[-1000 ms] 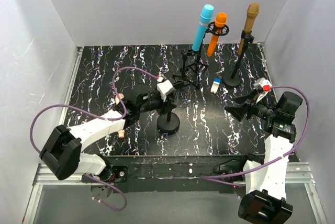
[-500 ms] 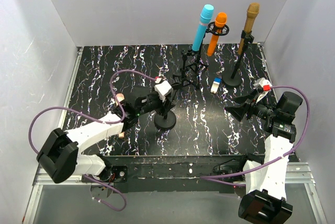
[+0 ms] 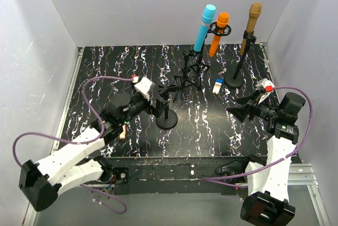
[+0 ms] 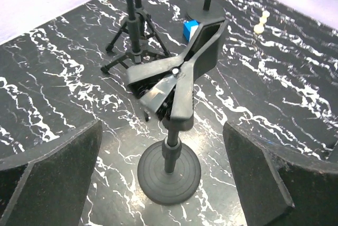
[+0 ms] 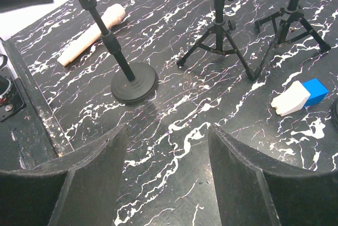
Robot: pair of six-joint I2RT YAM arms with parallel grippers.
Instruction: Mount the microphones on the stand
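Bright, even light, soft shadows; wrist views sharp w/ edge distortion.

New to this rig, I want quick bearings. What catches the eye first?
Upright in stands at the back, right of centre: a light blue microphone, an orange microphone and a gold-bronze microphone. In the middle a black round-base stand has an empty clip, while the pale pink-beige microphone lies flat to its left.

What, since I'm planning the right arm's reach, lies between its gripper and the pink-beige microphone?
The round-base stand stands between the right gripper and the pink-beige microphone; otherwise bare tabletop, seen in the right wrist view.
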